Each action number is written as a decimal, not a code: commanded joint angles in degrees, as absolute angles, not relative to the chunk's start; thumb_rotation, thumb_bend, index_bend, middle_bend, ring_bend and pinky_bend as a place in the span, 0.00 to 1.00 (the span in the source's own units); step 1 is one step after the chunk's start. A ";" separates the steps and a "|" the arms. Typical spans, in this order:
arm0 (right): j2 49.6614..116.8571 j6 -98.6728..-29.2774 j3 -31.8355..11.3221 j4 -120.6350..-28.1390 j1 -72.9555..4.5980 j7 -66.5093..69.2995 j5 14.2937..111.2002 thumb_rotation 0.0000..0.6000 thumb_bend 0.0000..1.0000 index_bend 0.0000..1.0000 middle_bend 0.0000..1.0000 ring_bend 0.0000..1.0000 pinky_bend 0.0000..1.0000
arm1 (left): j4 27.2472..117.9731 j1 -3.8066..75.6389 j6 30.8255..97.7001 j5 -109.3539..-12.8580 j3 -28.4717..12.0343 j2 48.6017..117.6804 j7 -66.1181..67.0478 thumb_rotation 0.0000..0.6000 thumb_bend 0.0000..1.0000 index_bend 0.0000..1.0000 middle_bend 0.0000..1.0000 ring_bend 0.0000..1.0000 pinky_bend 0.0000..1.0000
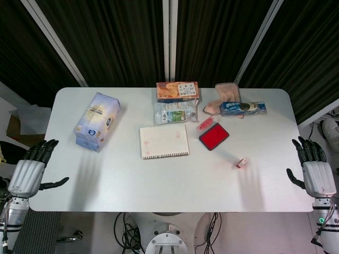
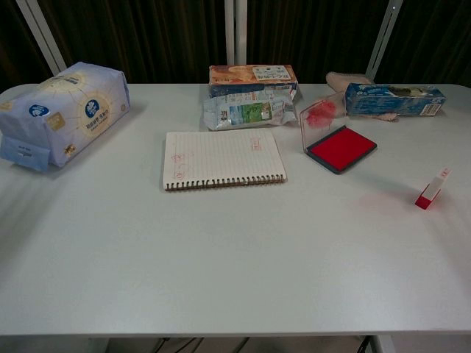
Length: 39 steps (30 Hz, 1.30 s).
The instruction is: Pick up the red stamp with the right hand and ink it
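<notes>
Both robot hands (image 1: 33, 169) (image 1: 315, 170) seemingly empty; red stamp (image 2: 432, 187) untouched.

- The counter (image 2: 221, 272) is smooth, matt and pale grey, with a faint sheen
- The notebook (image 2: 223, 158) is matt lined paper on a wire spiral
- The tissue pack (image 2: 62, 110) is wrapped in glossy, crinkled plastic film
- The ink pad (image 2: 341, 147) has a dull red surface and an open clear plastic lid
- The stamp (image 2: 432, 187) looks like hard plastic
- Both hands (image 1: 319, 177) have silvery metallic backs and black fingers (image 1: 310, 151)
</notes>
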<state>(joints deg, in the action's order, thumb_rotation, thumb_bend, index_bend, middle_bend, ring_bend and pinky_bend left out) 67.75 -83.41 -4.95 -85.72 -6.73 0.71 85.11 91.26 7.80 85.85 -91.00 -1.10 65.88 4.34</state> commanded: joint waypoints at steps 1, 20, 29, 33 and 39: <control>67.75 -83.33 -4.86 -85.81 -6.77 0.64 85.19 1.00 0.24 0.00 0.00 0.00 0.00 | 91.31 7.72 85.95 -91.10 -1.02 65.82 4.34 0.66 0.01 0.00 0.09 0.08 0.17; 63.84 -74.61 -2.58 -85.13 -11.03 -6.91 86.97 1.00 0.24 0.00 0.00 0.00 0.00 | 90.75 8.03 85.01 -90.59 -1.08 66.26 4.17 0.67 0.01 0.00 0.09 0.08 0.17; 63.26 -62.36 -0.10 -84.13 -18.73 -13.28 90.89 1.00 0.24 0.00 0.00 0.00 0.00 | 90.82 8.70 83.96 -90.78 -0.95 67.17 5.05 0.66 0.01 0.00 0.09 0.08 0.17; 65.10 -59.48 -0.12 -82.13 -22.26 -14.16 93.15 1.00 0.24 0.00 0.00 0.00 0.00 | 91.08 8.64 84.08 -90.93 -0.80 67.27 5.45 0.67 0.01 0.00 0.09 0.08 0.17; 67.65 -56.96 0.17 -79.08 -25.41 -12.79 94.43 1.00 0.24 0.00 0.00 0.00 0.00 | 90.93 8.21 84.52 -90.40 -0.83 67.21 5.25 0.66 0.01 0.00 0.09 0.08 0.17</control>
<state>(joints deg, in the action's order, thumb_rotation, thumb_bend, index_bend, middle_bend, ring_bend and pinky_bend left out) 67.02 -57.53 -0.03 -79.77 -24.89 -13.49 94.12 90.93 8.22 84.51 -90.40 -0.84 67.21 5.26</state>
